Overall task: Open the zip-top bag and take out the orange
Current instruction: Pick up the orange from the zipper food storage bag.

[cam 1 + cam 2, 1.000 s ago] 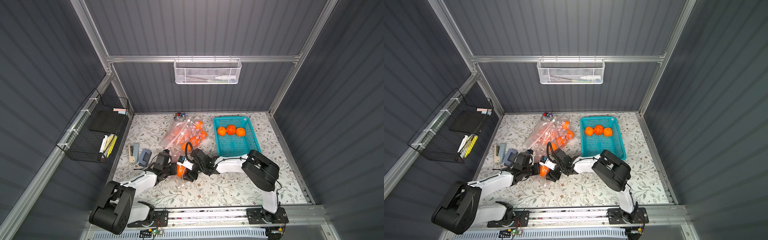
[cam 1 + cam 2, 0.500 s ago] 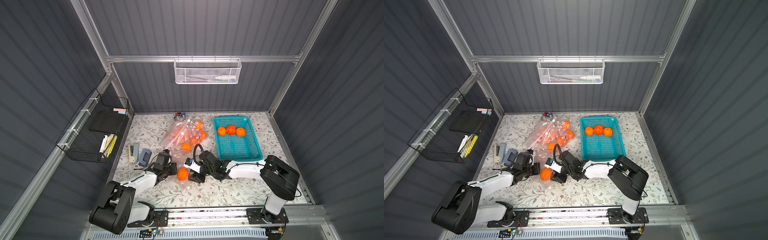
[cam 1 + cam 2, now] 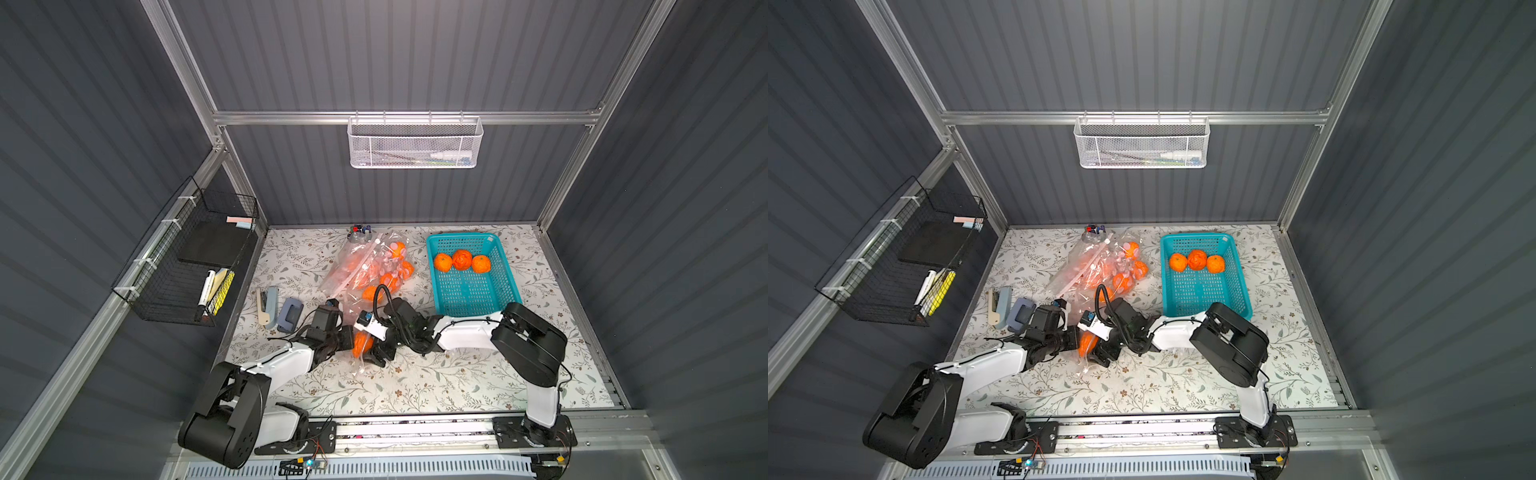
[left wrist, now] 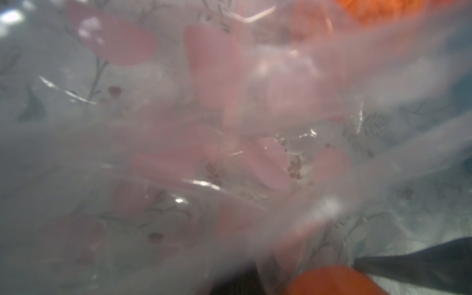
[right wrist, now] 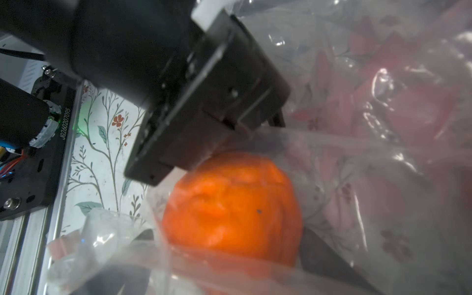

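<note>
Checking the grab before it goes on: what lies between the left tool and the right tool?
An orange, inside the clear zip-top bag, lies between left tool and right tool; both top views show it.

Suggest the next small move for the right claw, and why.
Probably close the right claw on the round orange. Its fingers straddle the fruit with the jaws open, while the left claw pinches the clear pink-printed zip-top plastic bag just beside it. Film drapes over the orange, so get a grip before pulling it out.

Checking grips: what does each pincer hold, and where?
Left pincer pinches the clear zip-top plastic bag at its edge; right pincer straddles the round orange fruit, grip unclear.
</note>
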Tool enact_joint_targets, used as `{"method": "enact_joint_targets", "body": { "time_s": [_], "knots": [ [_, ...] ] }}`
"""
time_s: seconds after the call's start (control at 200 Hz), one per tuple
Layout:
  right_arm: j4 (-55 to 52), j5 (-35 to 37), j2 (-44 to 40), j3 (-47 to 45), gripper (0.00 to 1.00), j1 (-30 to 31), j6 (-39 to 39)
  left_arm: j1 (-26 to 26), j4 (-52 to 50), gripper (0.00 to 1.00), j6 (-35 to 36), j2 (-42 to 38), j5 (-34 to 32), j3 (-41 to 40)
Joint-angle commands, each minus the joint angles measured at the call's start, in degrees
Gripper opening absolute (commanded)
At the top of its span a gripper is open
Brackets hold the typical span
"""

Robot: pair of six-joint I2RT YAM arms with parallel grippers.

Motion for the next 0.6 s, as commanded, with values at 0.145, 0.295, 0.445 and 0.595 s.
{"method": "enact_joint_targets", "body": {
  "time_s": [0.145,0.295,0.445,0.595],
  "knots": [
    [1.3,-4.1,-0.1,0.5,0.61,1.1,0.8,-0.1,-5.0,0.00,0.9,1.5,-0.5,-1.1],
    [-0.9,-0.5,-6.3,-4.5,0.57,0.8,-1.3,-0.1,-5.1,0.00,1.0,1.3,-0.5,-1.2],
    [-6.8,3.6,-14.5,-9.8,0.57,-0.3,-2.2,-0.1,-5.3,0.00,1.0,1.0,-0.2,-1.4],
    [-15.7,14.0,-24.4,-12.4,0.56,-2.5,-0.1,-0.1,-5.4,0.00,1.0,1.1,-0.2,-1.2]
  ]
}}
